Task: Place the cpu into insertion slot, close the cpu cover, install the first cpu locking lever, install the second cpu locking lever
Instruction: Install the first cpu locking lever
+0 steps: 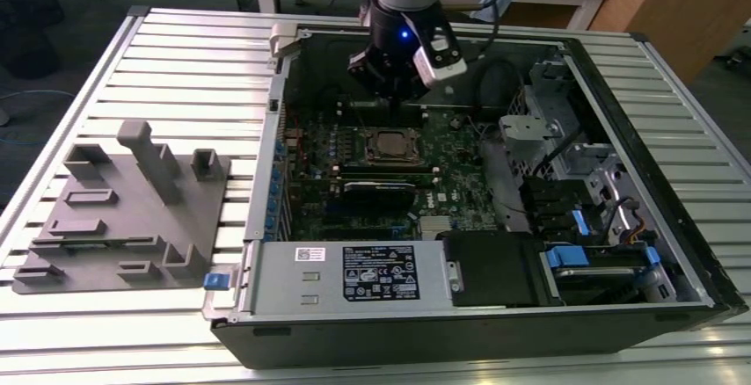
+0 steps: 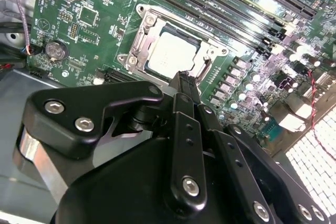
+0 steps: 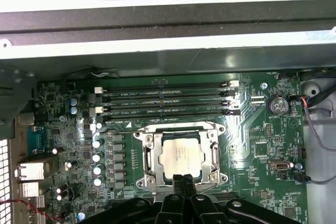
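Pale silvery square cpu (image 3: pixel 181 156) seated, silvery metal frame cover (image 3: pixel 151 153) down. Black fingers (image 3: pixel 178 184), pressed together, hover at its edge. Lever-locking seems in hand and calls for precise contact.

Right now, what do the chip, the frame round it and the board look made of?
Chip: the top looks like metal, pale silvery-grey and matte with a soft sheen.
Frame around it: likely stamped sheet metal, brighter than the chip, glinting along its edges.
Board: green-coated circuit laminate, probably fibreglass, with fine traces showing; the look leaves its core open.
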`<state>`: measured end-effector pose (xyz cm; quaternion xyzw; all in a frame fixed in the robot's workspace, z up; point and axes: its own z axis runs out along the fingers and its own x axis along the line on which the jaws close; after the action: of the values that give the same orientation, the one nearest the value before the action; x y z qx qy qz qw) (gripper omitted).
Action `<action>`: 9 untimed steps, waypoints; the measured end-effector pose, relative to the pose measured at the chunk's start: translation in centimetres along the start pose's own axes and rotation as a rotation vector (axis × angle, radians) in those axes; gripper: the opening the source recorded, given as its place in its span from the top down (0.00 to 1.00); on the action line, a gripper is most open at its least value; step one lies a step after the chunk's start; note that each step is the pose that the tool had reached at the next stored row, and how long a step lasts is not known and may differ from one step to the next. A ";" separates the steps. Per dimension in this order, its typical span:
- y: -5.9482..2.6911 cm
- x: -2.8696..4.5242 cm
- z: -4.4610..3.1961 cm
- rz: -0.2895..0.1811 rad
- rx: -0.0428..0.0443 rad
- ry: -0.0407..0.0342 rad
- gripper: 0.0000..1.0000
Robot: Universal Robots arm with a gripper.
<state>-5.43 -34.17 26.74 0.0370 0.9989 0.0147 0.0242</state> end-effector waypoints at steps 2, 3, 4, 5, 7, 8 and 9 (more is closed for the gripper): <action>0.00 -0.01 -0.15 0.000 0.0001 0.0000 0.89; 0.01 -0.01 -0.20 0.000 0.0001 0.0001 0.89; 0.01 -0.01 -0.21 0.000 -0.0002 -0.0001 0.89; 0.01 -0.01 -0.21 0.000 -0.0002 -0.0001 0.89; 0.01 -0.01 -0.25 0.000 0.0000 0.0000 0.89; 0.01 -0.01 -0.28 0.000 0.0000 0.0000 0.89; 0.01 -0.01 -0.29 0.000 0.0000 0.0000 0.89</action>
<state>-5.43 -34.17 27.03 0.0370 0.9989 0.0147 0.0242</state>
